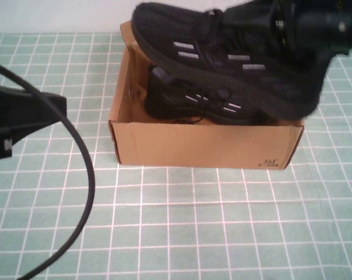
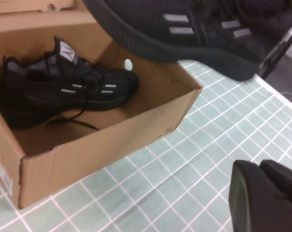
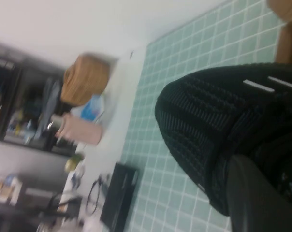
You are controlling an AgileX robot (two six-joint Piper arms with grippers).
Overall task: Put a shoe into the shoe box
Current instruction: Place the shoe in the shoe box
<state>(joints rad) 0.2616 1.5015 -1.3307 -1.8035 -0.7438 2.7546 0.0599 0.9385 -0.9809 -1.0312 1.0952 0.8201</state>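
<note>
Shoe: pinched by right pincer, held lengthwise above shoe box. Left pincer: pressed together, parked left.

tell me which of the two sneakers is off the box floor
The shoe held above the shoe box by the right gripper; its twin sneaker lies inside.

The right gripper held the shoe above the shoe box's rear edge; the left gripper sat by the table's left edge.
</note>
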